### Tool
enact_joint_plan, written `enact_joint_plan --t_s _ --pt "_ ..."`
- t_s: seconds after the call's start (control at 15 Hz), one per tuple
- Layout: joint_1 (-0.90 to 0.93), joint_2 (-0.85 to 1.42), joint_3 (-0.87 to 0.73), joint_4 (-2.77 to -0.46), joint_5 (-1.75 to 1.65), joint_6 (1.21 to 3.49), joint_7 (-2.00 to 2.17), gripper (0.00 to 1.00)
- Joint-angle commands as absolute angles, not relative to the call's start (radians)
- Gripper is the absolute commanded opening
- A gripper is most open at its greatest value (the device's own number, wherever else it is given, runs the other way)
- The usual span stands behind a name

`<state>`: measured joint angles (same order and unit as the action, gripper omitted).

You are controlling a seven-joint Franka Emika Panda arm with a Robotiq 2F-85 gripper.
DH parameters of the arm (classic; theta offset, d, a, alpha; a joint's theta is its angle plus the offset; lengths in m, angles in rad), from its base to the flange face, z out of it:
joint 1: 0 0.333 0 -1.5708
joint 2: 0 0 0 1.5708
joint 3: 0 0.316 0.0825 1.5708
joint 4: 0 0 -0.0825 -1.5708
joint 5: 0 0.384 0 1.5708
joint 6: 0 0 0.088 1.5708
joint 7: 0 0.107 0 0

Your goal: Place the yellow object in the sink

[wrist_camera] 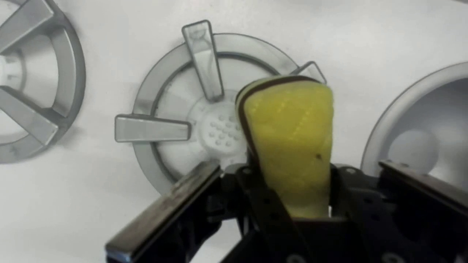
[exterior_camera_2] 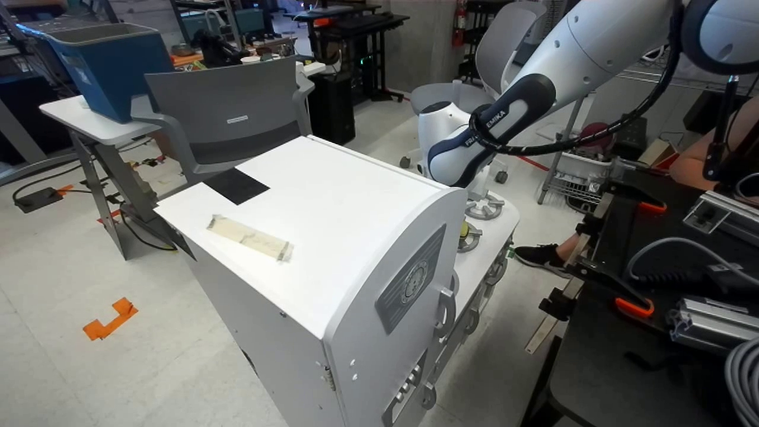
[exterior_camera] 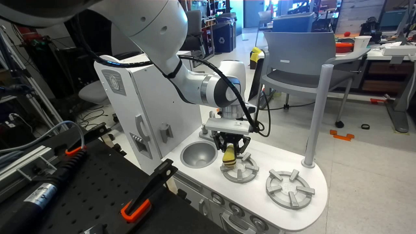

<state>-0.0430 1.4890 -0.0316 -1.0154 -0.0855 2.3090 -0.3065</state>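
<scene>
In an exterior view we count one yellow object (exterior_camera: 229, 156), one sink (exterior_camera: 199, 155), two burners (exterior_camera: 290, 190) and three knobs (exterior_camera: 236, 209). The gripper (exterior_camera: 231, 148) is clamped on the yellow object, which sits over the sink-side part of the burner nearer the sink; we cannot tell whether its lower end touches.

In an exterior view we find one white cabinet (exterior_camera_2: 356, 196) hiding the gripper and the sink. Only a sliver of the yellow object (exterior_camera_2: 463, 230) shows, overlapping one of two burners.

In the wrist view we see two fingers (wrist_camera: 270, 208) against its flanks at the narrower end, the wider end free. We count two burners, one cut off, and one sink, partly in view. From its quilted, spongy look we judge it light, soft, hardly slippery and unlikely to break; a gentle squeeze across those flanks should hold.
</scene>
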Motion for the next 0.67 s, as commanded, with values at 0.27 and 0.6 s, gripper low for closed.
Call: enact_joint_plan --t_s 0.27,0.6 --pt "-0.031 1.397 0.096 -1.158 -0.085 2.273 -0.566 0.04" --pt "-0.036 1.454 0.182 -1.124 -0.093 2.287 -0.713 0.04"
